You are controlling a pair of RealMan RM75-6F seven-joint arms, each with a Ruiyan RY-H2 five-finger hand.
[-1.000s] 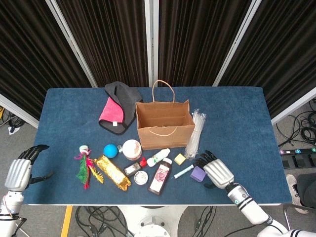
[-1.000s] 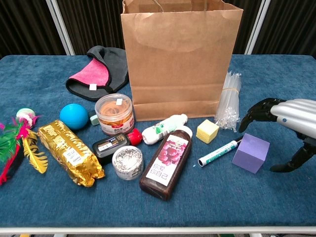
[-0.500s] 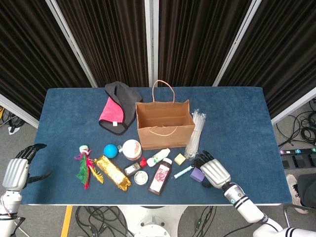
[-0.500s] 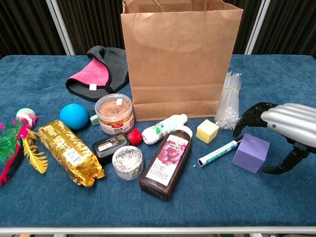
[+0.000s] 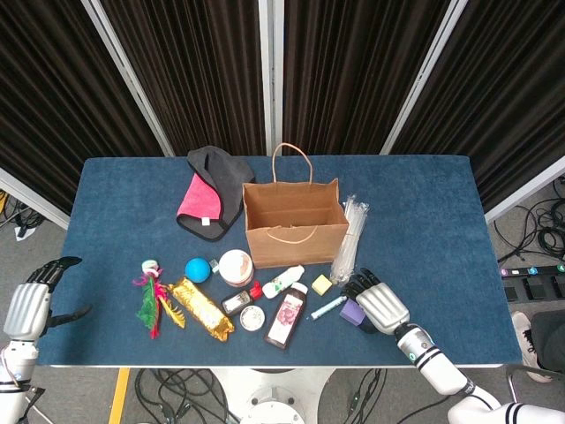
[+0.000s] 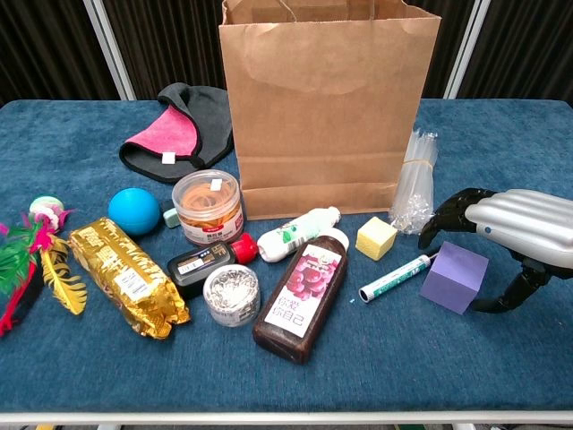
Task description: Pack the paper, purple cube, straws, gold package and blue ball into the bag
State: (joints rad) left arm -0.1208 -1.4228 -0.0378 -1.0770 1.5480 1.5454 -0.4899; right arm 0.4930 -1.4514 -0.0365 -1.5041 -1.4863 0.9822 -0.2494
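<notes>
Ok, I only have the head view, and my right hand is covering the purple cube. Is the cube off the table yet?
Observer: No. In the chest view the purple cube sits flat on the table, with the right hand arched over it.
Operator: Where is my thumb?
Observer: It is low, beside the cube's right side, with its tip near the table. I can't tell whether it touches the cube.
Operator: And the fingertips?
Observer: The fingertips curl down by the cube's far top edge, on the side toward the straws. A pen lies just left of the cube, its far end right up by the cube's corner.
</notes>
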